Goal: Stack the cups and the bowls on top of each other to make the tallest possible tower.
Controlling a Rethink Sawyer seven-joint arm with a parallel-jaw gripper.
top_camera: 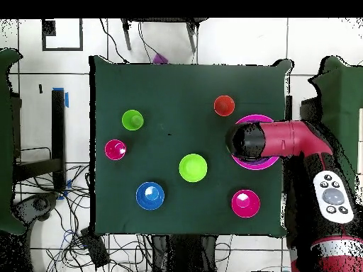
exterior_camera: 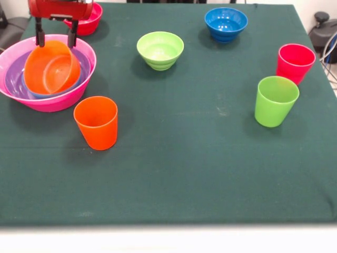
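Note:
A huge pink bowl (exterior_camera: 50, 103) (top_camera: 265, 163) at the table's left holds a purple bowl (exterior_camera: 13, 79) and a light blue bowl (exterior_camera: 52, 95). An orange bowl (exterior_camera: 51, 67) leans tilted on top of them, its mouth facing the camera. My gripper (exterior_camera: 56, 39) hangs just above the orange bowl's far rim, open, with one finger (exterior_camera: 40, 37) on each side. From overhead the arm's black end (top_camera: 244, 140) hides this stack. The orange cup (exterior_camera: 96, 122) (top_camera: 224, 105) stands upright just in front of the pink bowl.
Standing apart on the green cloth are a red-pink bowl (exterior_camera: 87, 20) (top_camera: 245, 203) behind the gripper, a lime green bowl (exterior_camera: 160, 50) (top_camera: 193, 168), a dark blue bowl (exterior_camera: 226, 23) (top_camera: 149, 195), a red-pink cup (exterior_camera: 295, 62) (top_camera: 115, 149) and a lime green cup (exterior_camera: 275, 100) (top_camera: 132, 120).

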